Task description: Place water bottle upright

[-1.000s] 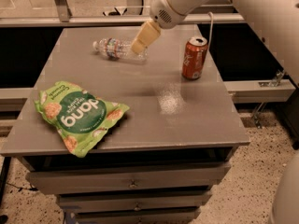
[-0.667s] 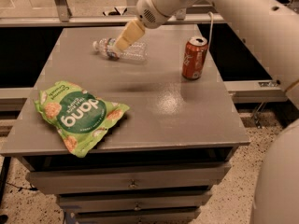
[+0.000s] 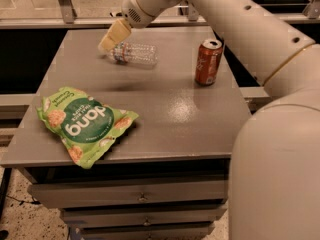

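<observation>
The water bottle (image 3: 134, 54) lies on its side at the back of the grey table (image 3: 165, 109), clear and ribbed, with a red-blue label band near its left end. Its cap end points left and is hidden behind my gripper. My gripper (image 3: 113, 37), beige-tipped, hangs down from the arm (image 3: 215, 14) that reaches in from the upper right. It sits over the bottle's left end, well above it.
An orange-red soda can (image 3: 208, 61) stands upright at the right of the table. A green snack bag (image 3: 82, 124) lies flat at the front left. Drawers (image 3: 145, 196) sit below the tabletop. The arm's large body fills the right side.
My gripper has moved left along the bottle, from its right end to its left, cap end. The bottle still lies on its side in about the same place.
</observation>
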Controlling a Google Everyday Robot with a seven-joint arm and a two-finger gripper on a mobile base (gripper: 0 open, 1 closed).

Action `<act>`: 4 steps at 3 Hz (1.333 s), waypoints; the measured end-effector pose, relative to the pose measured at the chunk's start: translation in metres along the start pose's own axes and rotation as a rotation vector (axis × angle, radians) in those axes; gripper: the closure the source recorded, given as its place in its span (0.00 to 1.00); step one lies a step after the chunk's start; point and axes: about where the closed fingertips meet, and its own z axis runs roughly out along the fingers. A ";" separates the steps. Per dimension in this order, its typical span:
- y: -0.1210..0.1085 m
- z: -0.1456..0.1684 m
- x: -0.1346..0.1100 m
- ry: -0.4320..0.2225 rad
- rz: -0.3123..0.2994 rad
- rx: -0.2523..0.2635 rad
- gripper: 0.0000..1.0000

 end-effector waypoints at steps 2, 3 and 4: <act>-0.014 0.056 0.000 0.096 -0.038 -0.007 0.00; -0.020 0.074 0.008 0.142 -0.047 -0.016 0.00; -0.023 0.087 0.012 0.191 -0.081 -0.024 0.00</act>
